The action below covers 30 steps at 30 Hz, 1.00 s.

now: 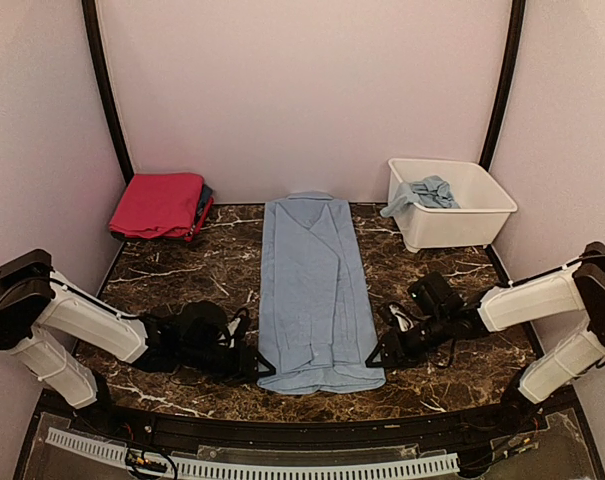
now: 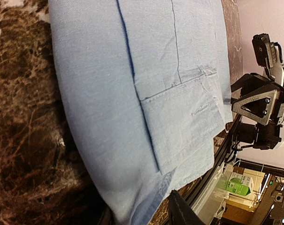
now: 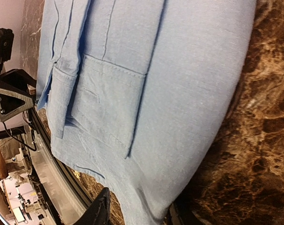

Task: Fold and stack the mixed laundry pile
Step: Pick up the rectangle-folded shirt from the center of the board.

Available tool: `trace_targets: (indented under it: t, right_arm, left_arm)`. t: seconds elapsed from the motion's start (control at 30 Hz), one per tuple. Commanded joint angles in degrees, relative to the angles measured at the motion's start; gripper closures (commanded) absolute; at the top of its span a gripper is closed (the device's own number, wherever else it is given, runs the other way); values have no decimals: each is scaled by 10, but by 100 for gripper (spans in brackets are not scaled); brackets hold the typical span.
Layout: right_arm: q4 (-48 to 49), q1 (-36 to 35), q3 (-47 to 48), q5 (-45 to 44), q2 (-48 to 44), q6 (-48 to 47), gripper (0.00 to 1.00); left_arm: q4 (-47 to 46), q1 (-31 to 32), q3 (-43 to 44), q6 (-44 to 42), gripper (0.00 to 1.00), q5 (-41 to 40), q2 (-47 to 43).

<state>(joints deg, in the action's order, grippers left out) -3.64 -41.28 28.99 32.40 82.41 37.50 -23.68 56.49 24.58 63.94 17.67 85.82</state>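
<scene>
**Both pincers at the near hem**

The pale blue garment lies lengthwise at the middle of the table. My left pincer and right pincer sit at its near corners; I cannot tell whether either grips.

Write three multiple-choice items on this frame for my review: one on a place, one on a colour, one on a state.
1. Where does the white tub stand?
A) far left
B) far right
C) near middle

2. What colour is the folded stack at the far left?
A) green
B) yellow
C) pinkish red

3. How does the long blue garment lie?
A) spread flat on the table
B) balled up
C) hanging in the air

Answers:
1 B, it sits in the far right corner.
2 C, the top view shows it pinkish red.
3 A, it lies flat, lengthwise, down the middle.
</scene>
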Motion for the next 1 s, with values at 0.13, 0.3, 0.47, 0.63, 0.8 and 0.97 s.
trace_targets:
  t: [0.13, 0.3, 0.47, 0.63, 0.8, 0.97]
  right_arm:
    - [34, -23, -17, 15, -1, 28, 78]
    - [48, -31, -26, 22, -22, 38, 95]
    - [69, -45, -44, 28, -37, 57, 100]
    - [62, -69, -70, 24, -113, 90, 100]
    - [18, -73, -61, 0, -208, 92, 100]
    - [-17, -72, -12, -28, -194, 53, 100]
  left_arm:
    - [-16, 5, -35, 20, 70, 0, 12]
    - [-17, 9, -48, 22, 81, -4, -8]
    - [-6, 20, -50, 10, 98, -2, -33]
    - [-1, 27, -72, 20, 100, 8, -91]
    - [56, 27, -67, 1, 100, -20, -185]
    - [102, 22, -27, -33, 100, -47, -218]
